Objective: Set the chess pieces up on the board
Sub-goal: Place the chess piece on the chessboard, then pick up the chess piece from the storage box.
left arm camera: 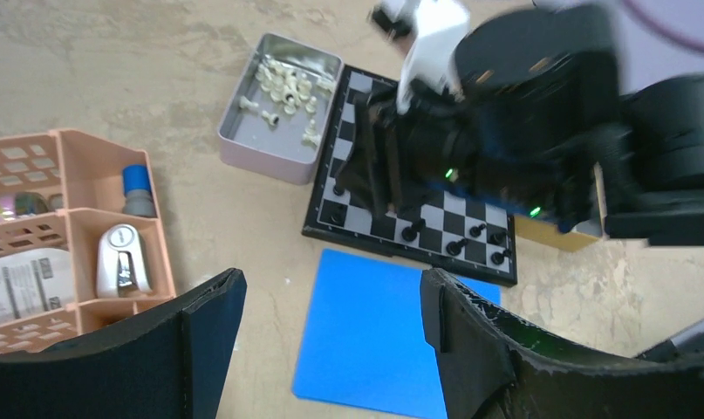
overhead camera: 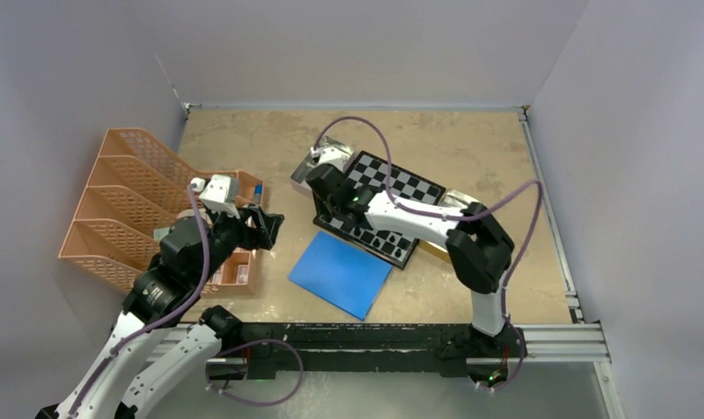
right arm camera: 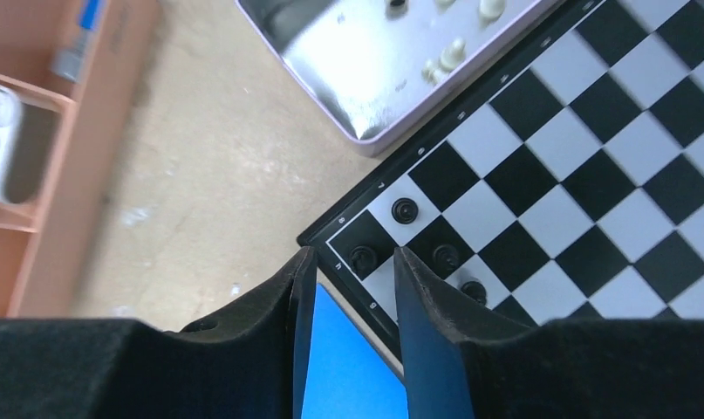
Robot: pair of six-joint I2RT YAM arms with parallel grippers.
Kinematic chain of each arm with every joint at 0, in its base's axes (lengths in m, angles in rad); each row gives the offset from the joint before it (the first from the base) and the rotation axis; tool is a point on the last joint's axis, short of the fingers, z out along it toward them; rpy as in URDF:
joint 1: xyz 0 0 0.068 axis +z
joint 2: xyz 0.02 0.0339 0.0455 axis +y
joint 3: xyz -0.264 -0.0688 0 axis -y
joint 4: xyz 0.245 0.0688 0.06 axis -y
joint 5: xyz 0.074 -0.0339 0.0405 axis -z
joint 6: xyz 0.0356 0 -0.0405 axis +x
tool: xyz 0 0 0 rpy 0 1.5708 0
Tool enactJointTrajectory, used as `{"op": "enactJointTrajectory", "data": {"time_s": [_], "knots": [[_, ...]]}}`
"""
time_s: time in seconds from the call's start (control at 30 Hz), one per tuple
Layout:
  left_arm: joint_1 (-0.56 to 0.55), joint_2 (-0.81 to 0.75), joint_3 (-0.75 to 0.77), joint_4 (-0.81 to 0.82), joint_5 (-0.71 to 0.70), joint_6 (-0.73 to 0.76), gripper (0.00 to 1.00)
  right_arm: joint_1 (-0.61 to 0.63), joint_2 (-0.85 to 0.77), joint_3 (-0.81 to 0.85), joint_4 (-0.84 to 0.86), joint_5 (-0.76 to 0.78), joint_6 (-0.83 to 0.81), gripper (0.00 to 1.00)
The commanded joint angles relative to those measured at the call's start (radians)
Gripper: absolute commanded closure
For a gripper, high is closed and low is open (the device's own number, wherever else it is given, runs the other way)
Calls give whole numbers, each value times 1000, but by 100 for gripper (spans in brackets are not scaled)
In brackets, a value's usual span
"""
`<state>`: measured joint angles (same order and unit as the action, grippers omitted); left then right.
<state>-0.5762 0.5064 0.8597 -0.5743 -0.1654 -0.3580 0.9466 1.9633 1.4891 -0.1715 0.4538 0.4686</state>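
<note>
Your right hand [right arm camera: 353,255] stands over a corner of the board [right arm camera: 592,157], fingers slightly parted. It straddles the corner piece [right arm camera: 363,257] without touching it and grips nothing. Your left hand [left arm camera: 331,279] hangs spread wide and empty above the table [overhead camera: 243,140], near the organiser [left arm camera: 69,175].

Containers:
- The tin [left arm camera: 252,140] is shallow metal, rectangular with rounded corners and a pale lilac rim. It lies against the board's edge. The cream pieces [left arm camera: 287,83] lie tumbled at one end of it.
- The organiser is peach plastic with latticed walls. Its compartments hold a blue-capped item [left arm camera: 137,188], a small white-and-silver object [left arm camera: 121,262] and printed packets (contents not identifiable).

Surroundings:
- The board lies flat on the mottled tan table, with glossy black and silvery-white checks inside a thin dark border.
- The black pieces [right arm camera: 445,256] stand upright on squares in the rows by the corner piece.
- A smooth blue sheet [left arm camera: 374,332] lies flat just beside that edge of the board.
- The right arm [left arm camera: 522,113] covers the middle of the board in the left wrist view, so occupancy there cannot be told.
</note>
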Motion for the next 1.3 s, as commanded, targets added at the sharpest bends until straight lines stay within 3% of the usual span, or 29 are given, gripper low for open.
{"op": "enactJointTrajectory", "data": {"time_s": [0.0,0.2,0.43,0.7,1.0,1.27], "knots": [[4,31,30,-1,78,-52,27,-34,-141,-35,41,13,-18,60],[4,52,1,12,151,-66,27,-129,-261,-110,-14,42,41,64],[4,57,-20,-10,137,-35,27,-264,-469,-294,-86,105,116,67],[4,58,-26,-4,151,-26,27,-477,-633,-516,-86,67,245,70],[4,49,-28,-3,153,-20,27,-659,-664,-613,-104,71,501,68],[4,64,-25,-9,149,-16,27,-706,-561,-611,-117,34,620,67]]}}
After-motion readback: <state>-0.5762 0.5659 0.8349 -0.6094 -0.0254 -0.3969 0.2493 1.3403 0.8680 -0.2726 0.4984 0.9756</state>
